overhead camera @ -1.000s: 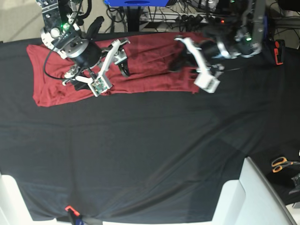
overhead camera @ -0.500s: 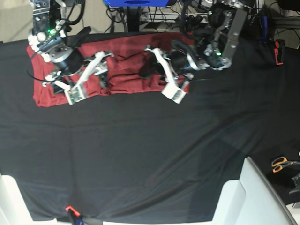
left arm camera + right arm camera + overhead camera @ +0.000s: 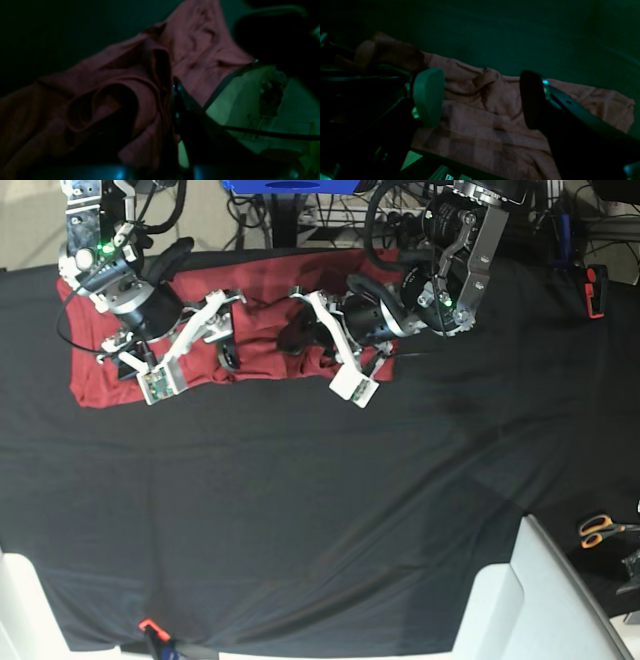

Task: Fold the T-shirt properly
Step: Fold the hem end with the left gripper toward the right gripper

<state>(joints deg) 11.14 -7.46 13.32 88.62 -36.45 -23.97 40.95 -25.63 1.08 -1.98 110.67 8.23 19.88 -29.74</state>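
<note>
Left tool (image 3: pixel 300 332) is pinched tight on a T-shirt (image 3: pixel 265 305) fold, probably dragging it toward 9 o'clock; right tool (image 3: pixel 228 330) hovers wide open, holding nothing

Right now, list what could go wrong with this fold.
1. The left tool is shut on a bunched ridge of the shirt; dragging it may set a crooked crease.
2. The right tool hangs open above the cloth, so that side can slide along.
</note>
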